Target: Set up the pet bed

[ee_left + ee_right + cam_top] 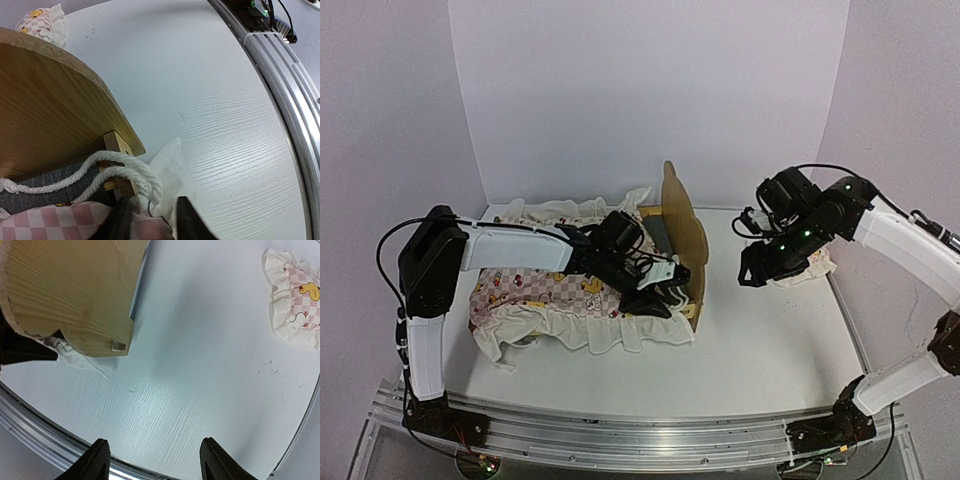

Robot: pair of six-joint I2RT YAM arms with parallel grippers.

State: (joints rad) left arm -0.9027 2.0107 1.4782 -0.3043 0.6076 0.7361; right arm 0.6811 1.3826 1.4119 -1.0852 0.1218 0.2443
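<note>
The pet bed (682,230) stands about mid-worktop, a little toward the far edge, with its bear-eared headboard upright and its flat back turned to the right edge. My left wrist camera shows the near corner post, white rope (120,165) looped around it and the dark grey fabric base (45,185) strung just behind. The quilt (535,290) lies over the frame and spills toward the left edge, its cream ruffle hanging down on the near side.

My left gripper (152,225) is low at that near corner by the headboard, fingers still part open and closing on the ruffle between them. I judge I'm there to tug the quilt square up to the headboard.

My right gripper (155,460) hangs above bare worktop (770,340) just right of the headboard, fingers spread wide with nothing in them. The pillow (297,305) lies apart, off toward the far right corner, so I reckon this hand is waiting its turn to fetch it for the head end
</note>
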